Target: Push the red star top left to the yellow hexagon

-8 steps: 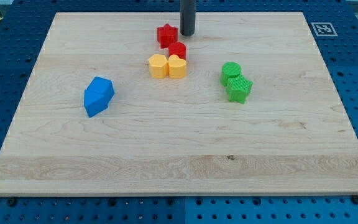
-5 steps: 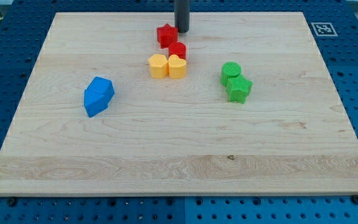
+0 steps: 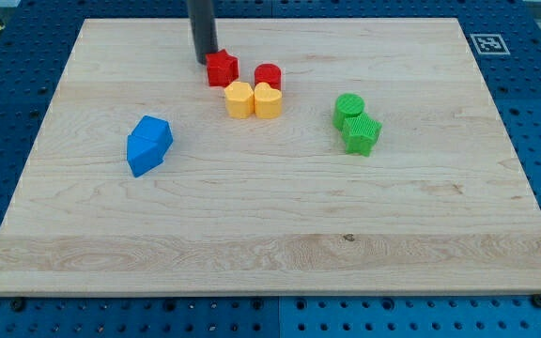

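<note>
The surface (image 3: 270,216) looks like pale wood, smooth and matt, with fine grain running across it and one small dark knot. The red star (image 3: 221,68), yellow hexagon (image 3: 239,99), blue blocks (image 3: 148,144) and green blocks (image 3: 356,123) look like plastic, matt, the green ones finely ribbed. The tool is a dark, dull rod; my tip (image 3: 204,60) looks smooth.

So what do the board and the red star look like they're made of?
Board: pale wood, probably maple, matte, with visible grain lines and a small dark knot. Red star: likely plastic, solid colour, slightly glossy; possibly 3D-printed, judging by the ribbed surface on the green blocks, but too small to confirm. My tip sits at its left.
</note>
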`<move>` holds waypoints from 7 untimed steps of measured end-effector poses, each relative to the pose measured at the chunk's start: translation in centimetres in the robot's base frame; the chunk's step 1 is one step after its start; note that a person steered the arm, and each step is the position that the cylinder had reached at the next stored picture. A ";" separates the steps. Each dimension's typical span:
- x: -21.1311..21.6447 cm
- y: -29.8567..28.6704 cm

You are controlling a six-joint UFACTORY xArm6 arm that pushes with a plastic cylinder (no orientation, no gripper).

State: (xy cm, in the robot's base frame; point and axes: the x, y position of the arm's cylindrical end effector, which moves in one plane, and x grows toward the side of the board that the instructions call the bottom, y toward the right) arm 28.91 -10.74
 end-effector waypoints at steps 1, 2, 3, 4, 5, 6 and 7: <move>1.0 -2.5; 1.1 -2.5; 0.9 -2.5; 0.4 -1.4; 0.1 -0.9; -0.4 -0.9; 0.1 -0.9</move>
State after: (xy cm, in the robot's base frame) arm 28.99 -11.60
